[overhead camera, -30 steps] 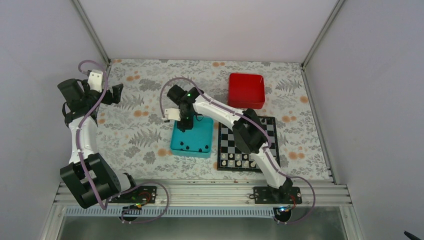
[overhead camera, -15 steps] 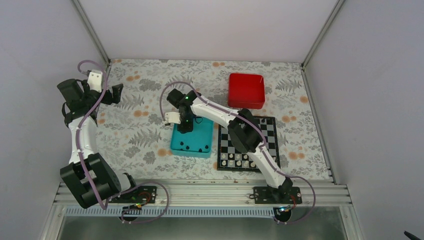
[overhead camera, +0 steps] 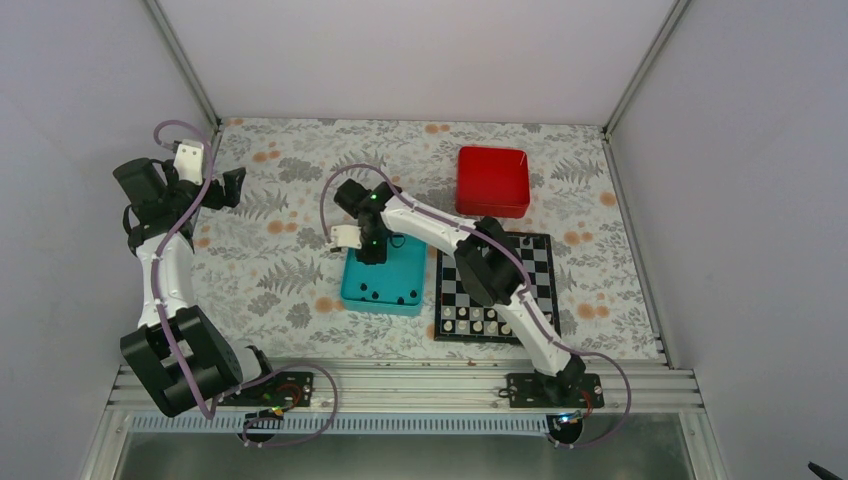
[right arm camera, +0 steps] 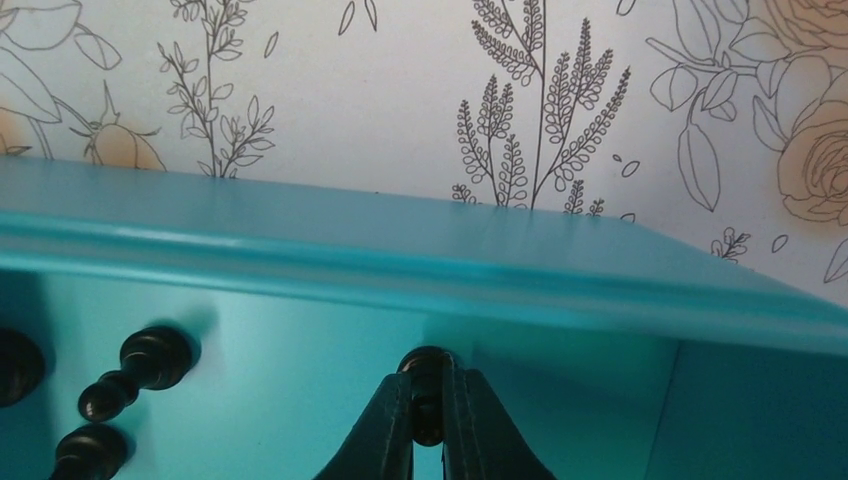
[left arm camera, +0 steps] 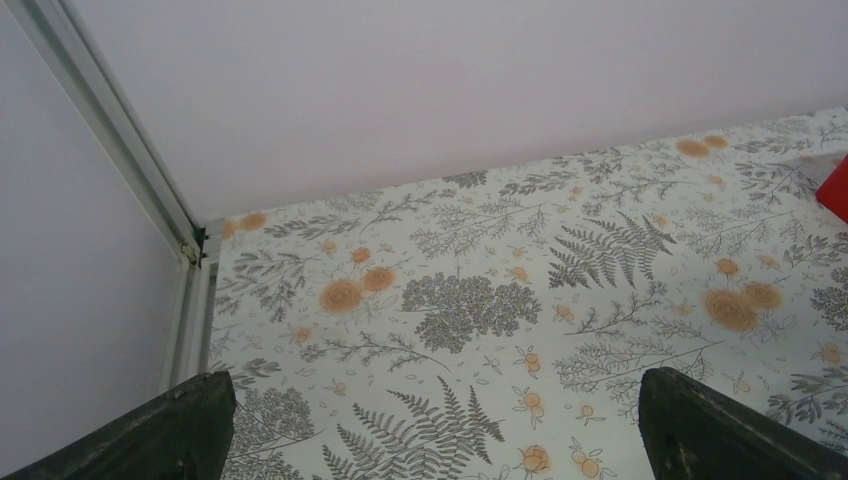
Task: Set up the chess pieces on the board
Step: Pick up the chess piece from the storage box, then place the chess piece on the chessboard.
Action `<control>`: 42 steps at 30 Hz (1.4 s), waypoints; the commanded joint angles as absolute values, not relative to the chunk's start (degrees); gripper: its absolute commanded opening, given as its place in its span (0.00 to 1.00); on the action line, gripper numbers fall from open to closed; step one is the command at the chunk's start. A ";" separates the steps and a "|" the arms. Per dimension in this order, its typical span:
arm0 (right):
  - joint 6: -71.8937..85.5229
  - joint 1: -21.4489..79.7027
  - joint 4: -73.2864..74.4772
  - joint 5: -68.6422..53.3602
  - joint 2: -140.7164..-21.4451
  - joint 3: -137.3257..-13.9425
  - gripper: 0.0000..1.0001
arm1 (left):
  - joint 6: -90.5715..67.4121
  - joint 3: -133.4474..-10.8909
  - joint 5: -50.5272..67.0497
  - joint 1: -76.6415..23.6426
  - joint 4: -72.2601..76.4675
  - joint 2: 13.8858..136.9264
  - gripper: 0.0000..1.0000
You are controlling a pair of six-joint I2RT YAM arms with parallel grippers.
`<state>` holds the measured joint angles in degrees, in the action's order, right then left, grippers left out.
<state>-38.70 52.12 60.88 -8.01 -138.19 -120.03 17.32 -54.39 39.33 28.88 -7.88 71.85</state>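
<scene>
**A:** Where was the black piece [right arm camera: 428, 358]?

**B:** Inside the teal tray [right arm camera: 300, 250], close to one wall, pinched between the closed fingers of the right gripper [right arm camera: 429, 392]. More black chess pieces [right arm camera: 150, 355] lay on the tray floor beside it.

**A:** And the board [overhead camera: 540, 260]?

**B:** Just right of the tray, with pale pieces [overhead camera: 470, 320] on its near rows.

**A:** The left gripper [left arm camera: 435, 430]?

**B:** Fingers spread wide, holding nothing, above the floral table cover [left arm camera: 470, 300], well apart from the tray.

piece [right arm camera: 428, 360]: mostly hidden between fingers [right arm camera: 388, 430] | board [overhead camera: 542, 250]: partly hidden by right arm [overhead camera: 432, 222]
</scene>
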 commanded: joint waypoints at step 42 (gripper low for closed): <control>-37.75 17.05 48.37 -9.53 -100.00 -70.78 0.08 | 17.06 -54.58 39.75 29.45 -7.03 71.71 1.00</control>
<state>-37.85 17.74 51.99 -8.80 -97.54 -72.12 17.12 -54.39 39.27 29.15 -7.86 71.94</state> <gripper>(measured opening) 0.083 0.999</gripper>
